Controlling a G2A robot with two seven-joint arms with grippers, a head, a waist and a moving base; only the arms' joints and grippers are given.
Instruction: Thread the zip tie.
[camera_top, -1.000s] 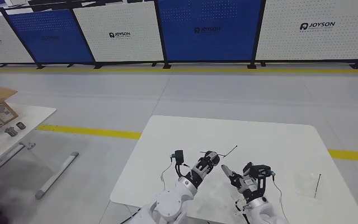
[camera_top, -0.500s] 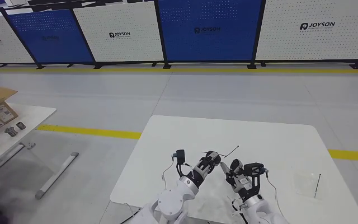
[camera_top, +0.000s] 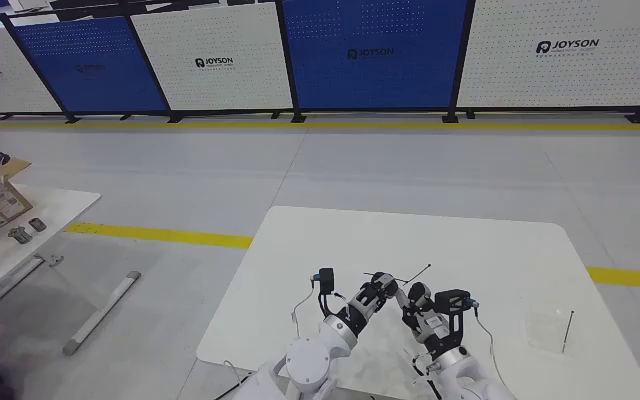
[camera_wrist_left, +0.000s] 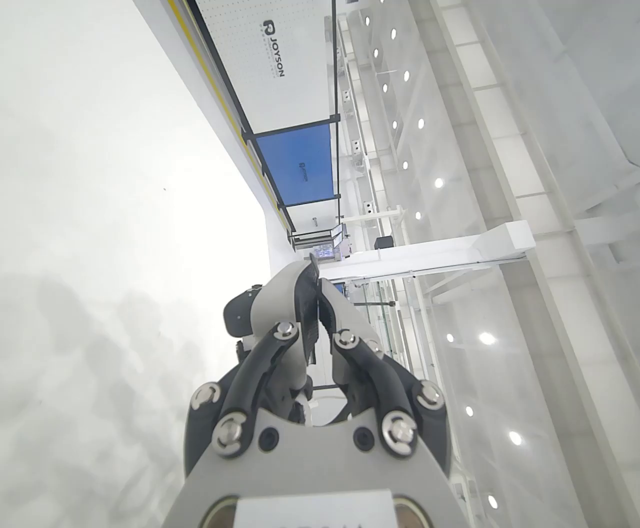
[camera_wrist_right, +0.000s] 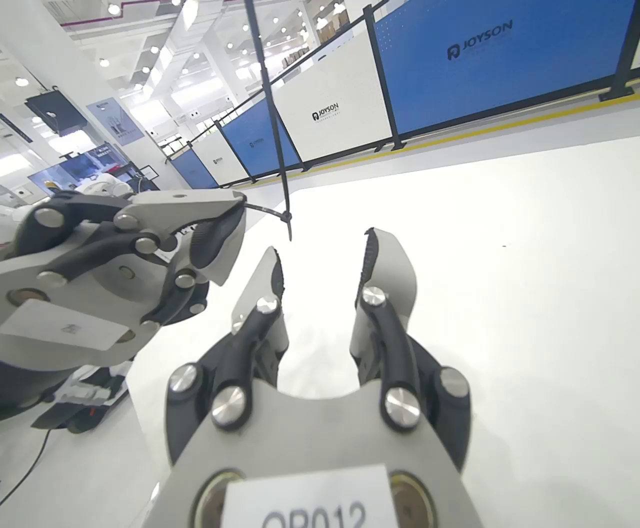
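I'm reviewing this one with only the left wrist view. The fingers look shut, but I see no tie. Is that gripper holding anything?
Observer: Yes. The right wrist view shows the left gripper shut on the black zip tie, pinched at its fingertips.
Operator: And the other arm?
Observer: The right gripper is open and close to the tie, with nothing between its fingers.
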